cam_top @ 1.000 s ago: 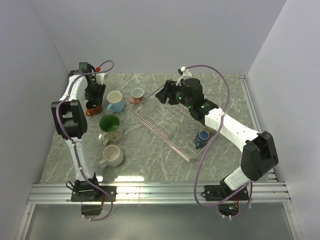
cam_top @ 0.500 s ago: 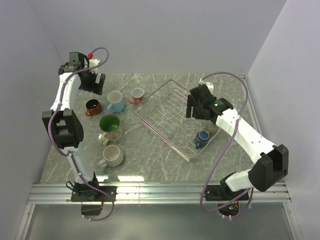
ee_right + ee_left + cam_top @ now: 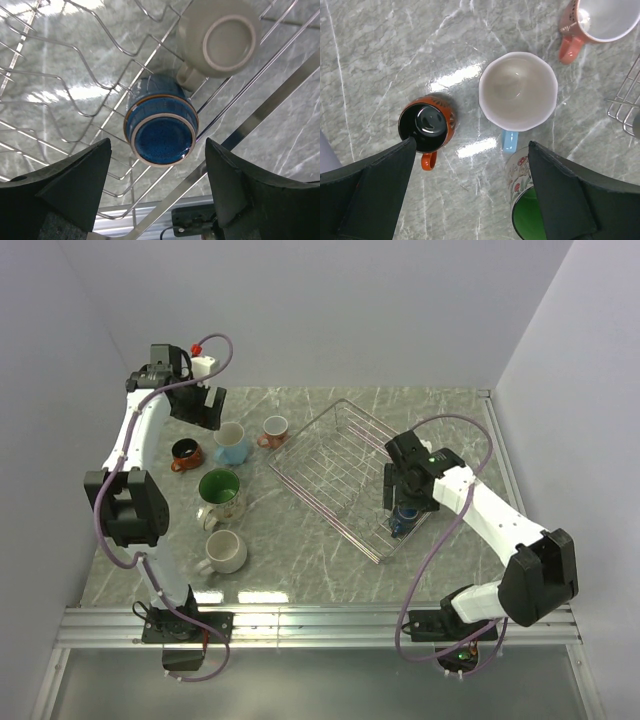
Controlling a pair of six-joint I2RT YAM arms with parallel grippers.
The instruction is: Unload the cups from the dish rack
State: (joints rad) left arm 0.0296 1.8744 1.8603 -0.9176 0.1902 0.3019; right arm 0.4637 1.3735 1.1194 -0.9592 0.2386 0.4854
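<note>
The unloading is judged to be well along: of seven cups counted, five are stood on the tabletop (image 3: 300, 550) to the left of the single dish rack (image 3: 330, 465), and two are left inside it. Outside the rack are the orange-red mug (image 3: 426, 127), the light blue mug (image 3: 517, 92), the small pinkish-orange mug (image 3: 592, 20), the cream floral mug (image 3: 220, 490) with its green inside, and the white mug (image 3: 225, 552) — all upright. In the rack's near right corner the dark blue mug (image 3: 162, 127) and the olive-grey mug (image 3: 220, 40) are set upside down, just beside each other. Whether they touch cannot be told.

The step in hand is taken to be the pickup of the dark blue mug. The right jaws are held directly above it, opened wider than the mug, with a finger on each side and a gap to both, so nothing is gripped. The next move would call for the jaws to be lowered along the mug's wall and closed. The mug would then be lifted straight out of the wires, with care that the olive-grey mug's handle is not caught.

The left jaws are spread fully and hold nothing — they are raised above the cups to the left of the rack.
</note>
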